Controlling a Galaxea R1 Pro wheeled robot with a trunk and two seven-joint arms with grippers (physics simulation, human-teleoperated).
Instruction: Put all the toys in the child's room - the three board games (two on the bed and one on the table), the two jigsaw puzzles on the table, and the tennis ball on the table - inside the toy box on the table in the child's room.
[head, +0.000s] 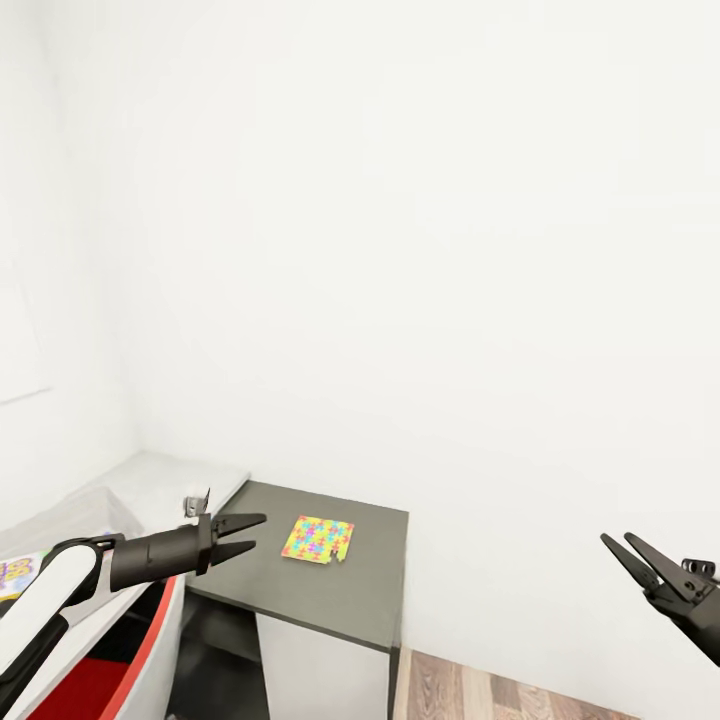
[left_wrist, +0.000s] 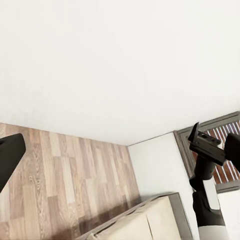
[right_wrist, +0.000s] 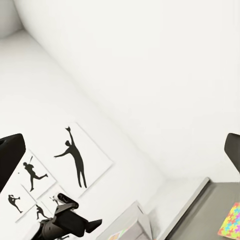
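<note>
A jigsaw puzzle (head: 318, 538), a small thin square with a multicoloured mosaic, lies flat on a low dark-grey cabinet top (head: 330, 590); it also shows in the right wrist view (right_wrist: 231, 220). My left gripper (head: 246, 535) hovers open and empty just left of it, a hand's width away. My right gripper (head: 630, 556) hangs open and empty far to the right, over the floor. The pale table (head: 165, 475) runs along the left wall. On it stands the light-grey toy box (head: 75, 512), with a colourful printed box (head: 14, 577) at its edge. The bed (left_wrist: 145, 224) appears in the left wrist view.
A white wall stands close behind the cabinet. A red-and-white curved object (head: 120, 670) sits under my left arm. A small grey part of my left arm shows against the table's end. Wood-plank floor (head: 480, 695) lies right of the cabinet. Baseball silhouette pictures (right_wrist: 75, 157) hang on the side wall.
</note>
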